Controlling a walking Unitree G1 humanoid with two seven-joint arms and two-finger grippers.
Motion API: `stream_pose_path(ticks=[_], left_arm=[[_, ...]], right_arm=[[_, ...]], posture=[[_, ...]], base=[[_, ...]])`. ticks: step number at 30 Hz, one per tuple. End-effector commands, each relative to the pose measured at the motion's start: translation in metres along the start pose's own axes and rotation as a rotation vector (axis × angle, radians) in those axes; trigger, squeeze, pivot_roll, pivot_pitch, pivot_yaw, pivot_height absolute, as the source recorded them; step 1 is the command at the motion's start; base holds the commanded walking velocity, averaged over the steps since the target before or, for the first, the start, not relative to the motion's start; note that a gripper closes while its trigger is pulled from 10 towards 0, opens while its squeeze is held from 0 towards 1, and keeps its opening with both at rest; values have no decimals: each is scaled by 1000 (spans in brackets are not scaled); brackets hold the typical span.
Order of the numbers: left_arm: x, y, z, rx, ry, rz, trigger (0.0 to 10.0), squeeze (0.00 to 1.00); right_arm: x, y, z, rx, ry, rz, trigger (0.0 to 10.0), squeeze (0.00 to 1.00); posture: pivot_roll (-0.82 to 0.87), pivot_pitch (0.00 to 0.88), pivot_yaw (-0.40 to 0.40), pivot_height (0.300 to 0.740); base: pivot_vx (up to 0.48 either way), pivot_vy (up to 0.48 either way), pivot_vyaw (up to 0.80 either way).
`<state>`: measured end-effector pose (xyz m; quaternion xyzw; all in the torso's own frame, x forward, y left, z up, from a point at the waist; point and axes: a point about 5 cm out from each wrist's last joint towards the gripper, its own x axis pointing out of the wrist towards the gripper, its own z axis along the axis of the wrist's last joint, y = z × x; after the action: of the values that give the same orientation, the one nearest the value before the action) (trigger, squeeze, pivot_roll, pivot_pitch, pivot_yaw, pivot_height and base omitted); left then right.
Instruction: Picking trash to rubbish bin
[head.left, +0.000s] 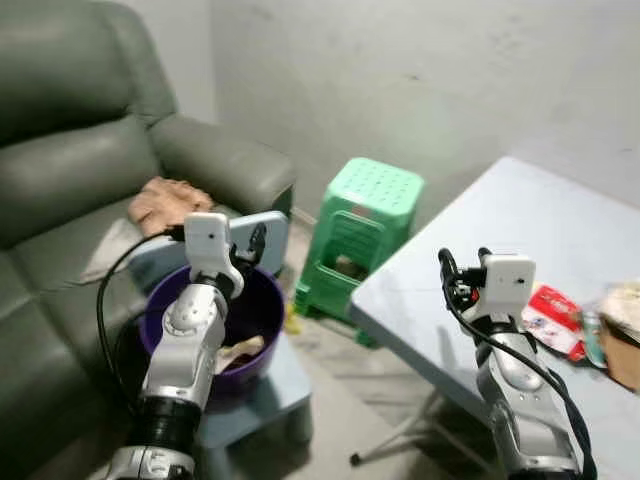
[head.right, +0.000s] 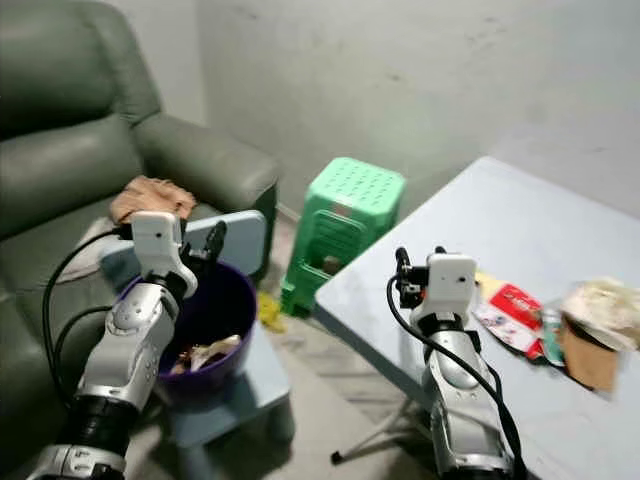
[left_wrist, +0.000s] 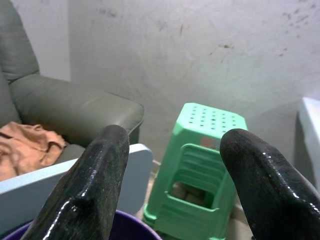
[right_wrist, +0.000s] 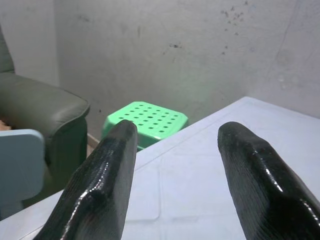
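A purple rubbish bin (head.left: 268, 300) stands on a low light-blue chair (head.left: 275, 385) and holds some scraps of trash (head.left: 240, 350). My left gripper (head.left: 256, 244) hovers over the bin's far rim, open and with nothing between its fingers (left_wrist: 100, 170). On the grey table (head.left: 520, 220) at the right lie a red-and-white wrapper (head.left: 553, 318) and crumpled paper with a brown scrap (head.left: 622, 325). My right gripper (head.left: 462, 266) is above the table's near-left part, a short way left of the wrapper, open and holding nothing, its fingers (right_wrist: 110, 165) spread.
A green plastic stool (head.left: 365, 230) stands between the chair and the table, by the wall. A dark green sofa (head.left: 80, 180) with an orange cloth (head.left: 165, 200) is on the left. A yellow scrap (head.right: 268, 312) lies on the floor beside the stool.
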<state>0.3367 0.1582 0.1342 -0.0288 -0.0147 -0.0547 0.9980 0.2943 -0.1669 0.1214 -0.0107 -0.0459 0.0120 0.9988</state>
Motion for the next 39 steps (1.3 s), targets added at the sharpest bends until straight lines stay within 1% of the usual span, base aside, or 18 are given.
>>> stream_pose_path(ticks=[1,17,21,27,28,29,35,36,39], left_arm=[[1,-4,5,5,-14,-13,10000,0],[-2,-10,1,-2,2,-33,10000,0],[-3,-15,-1,9,9,-70,10000,0],[-4,-17,-1,7,13,-86,10000,0],[-5,-18,-1,4,12,-90,10000,0],[-5,-19,-1,-15,8,-92,10000,0],[-8,-22,-2,-9,15,-111,10000,0],[-8,-22,-3,-11,25,-110,10000,0],[-9,-22,-4,-13,29,-111,10000,0]], right_arm=[[0,-5,4,-15,-14,-7,10000,0],[-2,-6,5,-21,-5,-9,10000,0],[-3,-7,5,-24,-2,-12,10000,0],[-5,-8,4,-25,0,-19,10000,0],[-5,-9,5,-21,-11,-27,10000,0],[-6,-9,4,22,9,-38,10000,0],[-5,-14,0,46,59,-102,10000,0],[-6,-14,0,80,72,-119,10000,0],[-6,-17,-1,93,95,-158,10000,0]], posture=[[3,0,-55,740],[1,0,-66,740],[-2,0,-68,740],[-6,0,-66,740],[-6,0,-66,740],[-7,0,-66,740],[-10,0,-65,740],[-12,0,-65,740],[-13,0,-66,740]], base=[[0,0,-725],[0,0,-725],[0,0,-722],[0,0,-711],[0,0,-469],[0,0,0],[0,0,0],[0,0,0],[0,0,0]])
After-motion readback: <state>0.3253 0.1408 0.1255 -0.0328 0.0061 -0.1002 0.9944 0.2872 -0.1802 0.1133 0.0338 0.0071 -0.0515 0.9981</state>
